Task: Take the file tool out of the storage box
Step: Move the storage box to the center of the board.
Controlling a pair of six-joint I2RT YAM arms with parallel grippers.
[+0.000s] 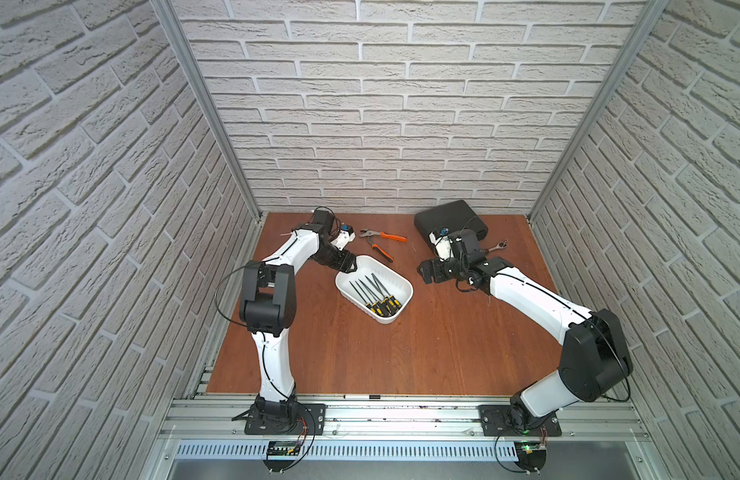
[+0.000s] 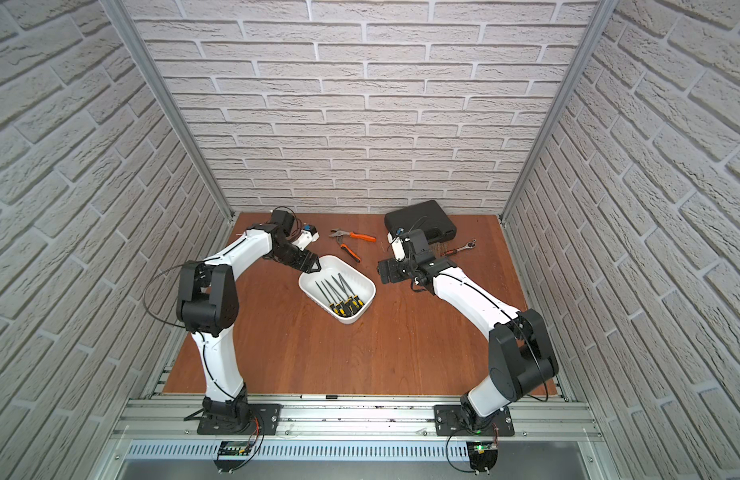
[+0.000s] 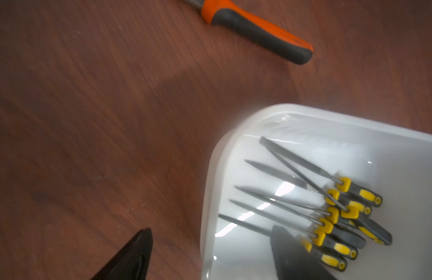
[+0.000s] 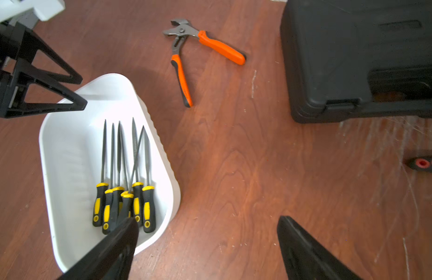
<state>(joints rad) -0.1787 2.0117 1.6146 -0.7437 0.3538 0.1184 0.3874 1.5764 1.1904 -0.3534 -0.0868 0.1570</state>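
Note:
The white storage box (image 1: 391,272) (image 2: 362,276) sits mid-table, lidless. Several file tools (image 1: 372,295) (image 2: 341,297) with yellow-and-black handles lie inside, tips toward the left arm. My left gripper (image 1: 348,266) hangs open over the box's far-left corner. In the left wrist view it (image 3: 211,229) straddles the box wall (image 3: 210,169), one finger over the table and one above the files (image 3: 307,206). It holds nothing. My right gripper (image 1: 425,274) (image 4: 207,219) is open over bare wood beside the box (image 4: 72,157), apart from the files (image 4: 127,194).
Orange-handled pliers (image 1: 381,243) (image 4: 186,55) lie splayed behind the box. A black case (image 1: 451,224) (image 4: 355,60) stands at the back right, with a ratchet wrench (image 1: 495,246) beside it. Brick-patterned walls enclose the table on three sides.

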